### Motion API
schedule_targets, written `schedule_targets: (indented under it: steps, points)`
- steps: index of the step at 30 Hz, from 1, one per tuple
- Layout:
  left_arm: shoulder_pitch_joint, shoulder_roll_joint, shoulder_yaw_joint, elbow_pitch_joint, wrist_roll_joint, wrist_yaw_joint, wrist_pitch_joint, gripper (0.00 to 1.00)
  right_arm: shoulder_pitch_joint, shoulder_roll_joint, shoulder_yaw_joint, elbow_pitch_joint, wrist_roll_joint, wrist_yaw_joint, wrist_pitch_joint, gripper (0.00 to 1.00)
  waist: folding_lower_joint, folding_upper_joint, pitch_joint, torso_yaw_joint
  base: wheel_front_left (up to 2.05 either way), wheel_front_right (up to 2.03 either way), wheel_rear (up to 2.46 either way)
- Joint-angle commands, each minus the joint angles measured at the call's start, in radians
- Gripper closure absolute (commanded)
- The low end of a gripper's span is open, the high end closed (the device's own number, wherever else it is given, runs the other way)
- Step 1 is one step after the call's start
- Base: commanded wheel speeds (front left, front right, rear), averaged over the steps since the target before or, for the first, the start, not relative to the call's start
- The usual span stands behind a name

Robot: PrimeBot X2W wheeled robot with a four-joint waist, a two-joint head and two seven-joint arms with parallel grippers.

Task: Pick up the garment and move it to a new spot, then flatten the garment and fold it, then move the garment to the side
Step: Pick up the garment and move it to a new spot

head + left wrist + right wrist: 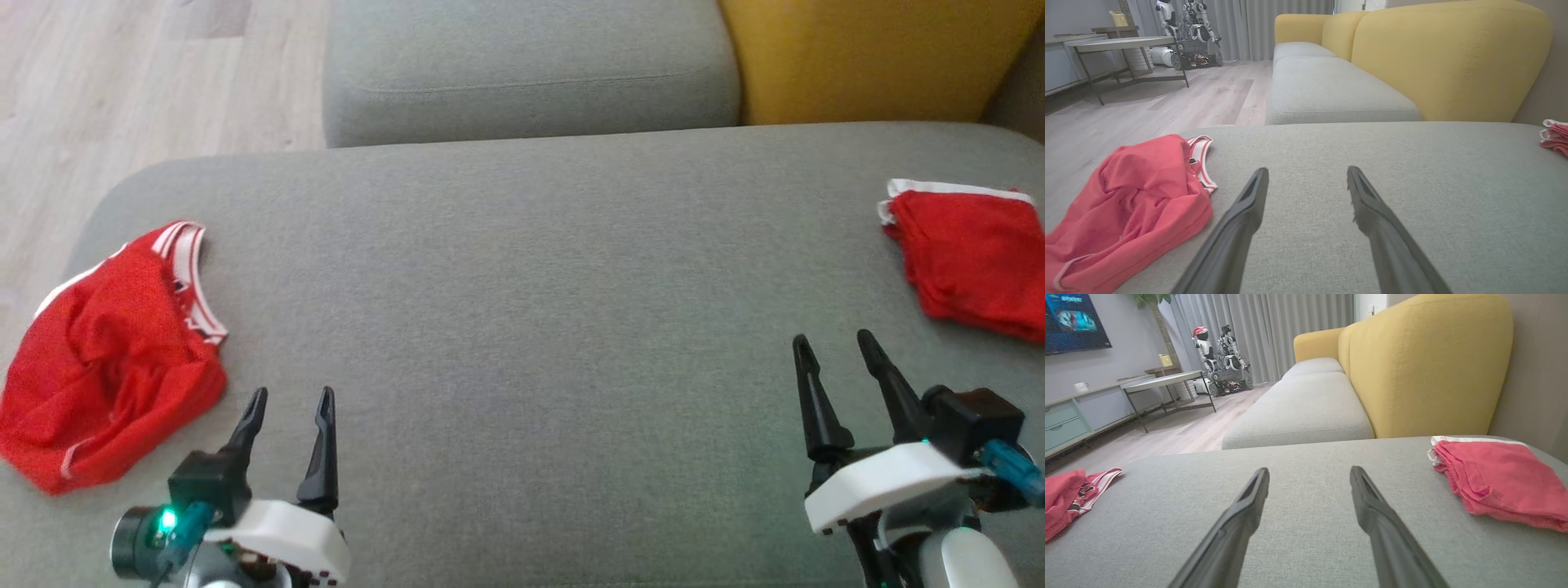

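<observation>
**Jaw state.** The left gripper (293, 394) stands with its jaws fully apart and nothing between its two long dark fingers. The right gripper (832, 337) is likewise spread wide and empty. Neither touches any cloth. In each wrist view only bare grey upholstery shows between the fingers.

**Gripper position.** Both grippers are low over the broad grey fabric seat cushion (522, 286), fingers pointing toward the second grey seat cushion. The left gripper is at the near left of the cushion and the right gripper at the near right, well apart from each other.

**Garment location.** The crumpled red mesh garment with white-striped trim (114, 359) lies bunched on the left end of the cushion, close to its rounded edge. It is just to the left of the left gripper and clear of the fingers. Its striped trim faces the cushion's middle.

**Second item.** A folded red cloth with a white hem (971, 269) rests flat on the far right end of the cushion, beyond and to the right of the right gripper.

**Surroundings.** Behind the cushion sits a second grey seat cushion (522, 73), with a mustard-yellow upholstered backrest (865, 57) to its right. Pale wood-plank flooring (122, 82) lies to the left. The wrist views show a metal-legged low table (1122, 43) and another wheeled robot (1188, 32) parked before grey curtains.
</observation>
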Motion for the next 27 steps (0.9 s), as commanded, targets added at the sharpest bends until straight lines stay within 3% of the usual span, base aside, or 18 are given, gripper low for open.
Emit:
schedule_targets:
  steps: [1, 18, 27]
  points:
    - [-0.07, 0.02, 0.039, -0.033, 0.005, 0.005, -0.004, 0.0, -0.022, -0.005, 0.019, -0.043, -0.008, -0.001, 0.0, 0.0, 0.0, 0.0, 0.002, 0.013, 0.0, 0.0, 0.0]
    - [-0.148, 0.01, 0.059, -0.013, -0.015, -0.004, -0.028, 0.0, -0.019, -0.002, 0.034, -0.118, -0.012, -0.001, 0.027, 0.0, 0.0, 0.0, 0.006, 0.304, 0.0, 0.0, 0.0]
    - [-0.163, 0.011, 0.067, 0.002, -0.018, -0.008, -0.044, 0.0, -0.024, 0.0, 0.048, -0.124, -0.011, -0.001, 0.029, 0.0, 0.0, 0.0, 0.001, 0.377, 0.0, 0.0, 0.0]
